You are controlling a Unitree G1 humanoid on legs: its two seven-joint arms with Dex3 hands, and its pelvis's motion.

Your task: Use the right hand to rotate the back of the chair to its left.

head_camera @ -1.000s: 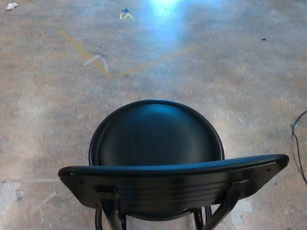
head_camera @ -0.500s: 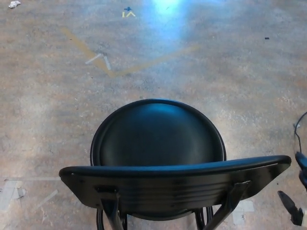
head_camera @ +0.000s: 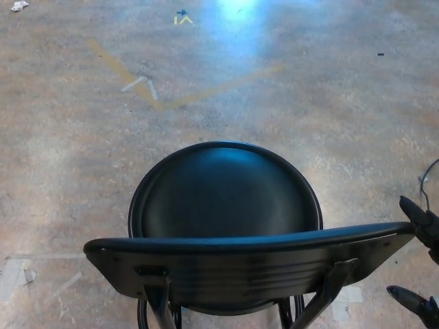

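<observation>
A black chair stands just before me, seen from above and behind. Its round seat (head_camera: 225,188) faces away, and its curved backrest (head_camera: 247,264) runs across the bottom of the head view. My right hand (head_camera: 420,264) enters at the right edge, just off the backrest's right end. Its fingers (head_camera: 414,211) are spread apart, one above and one below, holding nothing. I cannot tell whether the upper finger touches the backrest tip. My left hand does not show.
The chair's legs (head_camera: 159,312) show under the backrest. Yellow tape lines (head_camera: 137,82) cross the worn concrete floor ahead. A black cable (head_camera: 426,171) lies on the floor at the right edge. White tape scraps (head_camera: 17,274) sit at the lower left.
My right hand has come further into view at the right edge and risen beside the backrest's right end. The chair has not turned.
</observation>
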